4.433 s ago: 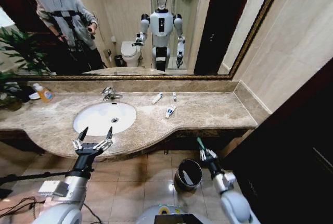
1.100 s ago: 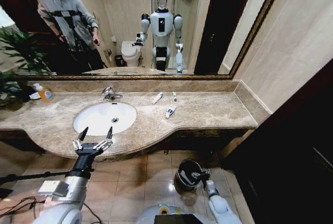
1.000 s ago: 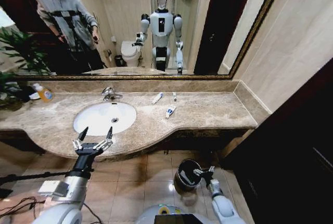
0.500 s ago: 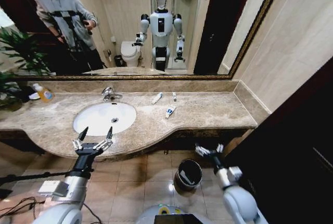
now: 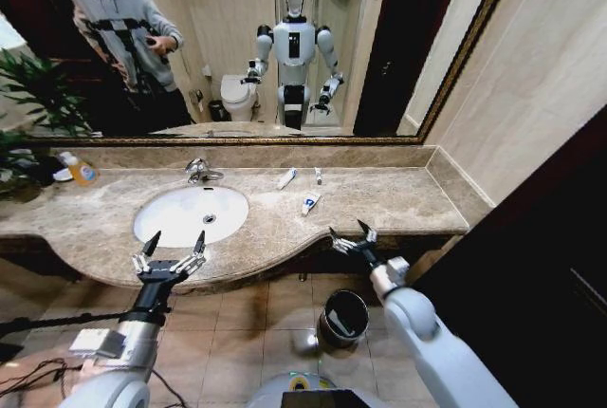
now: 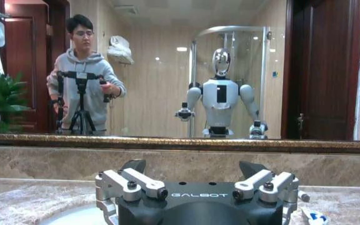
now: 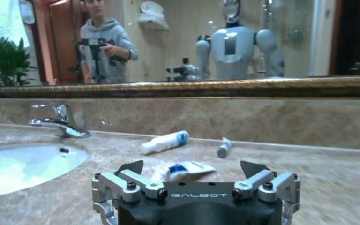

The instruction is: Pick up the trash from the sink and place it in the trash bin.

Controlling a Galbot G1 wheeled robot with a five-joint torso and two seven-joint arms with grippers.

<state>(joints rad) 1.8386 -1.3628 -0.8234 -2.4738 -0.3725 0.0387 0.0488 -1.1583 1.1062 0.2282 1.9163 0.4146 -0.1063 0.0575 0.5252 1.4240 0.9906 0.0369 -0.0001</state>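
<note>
Right now the right gripper (image 5: 350, 236) hangs at centre-right of the head view, over the counter's front edge, fingers spread wide and holding nothing. Up-frame and left of it lies the nearest tube (image 5: 310, 202), its long axis slanting from lower left to upper right, well apart from the fingertips. Beyond, near the back wall, a second tube (image 5: 286, 178) slants the same way, and a small tube (image 5: 318, 176) lies almost straight up-frame. The sink (image 5: 166, 230) sits left of centre; the trash bin (image 5: 345, 316) stands on the floor in the lower middle. The left gripper (image 5: 172, 240) hovers at the sink's near rim, fingers open and empty. From the right wrist the nearest tube (image 7: 183, 170) peeks between the spread fingers, blue print showing.
</note>
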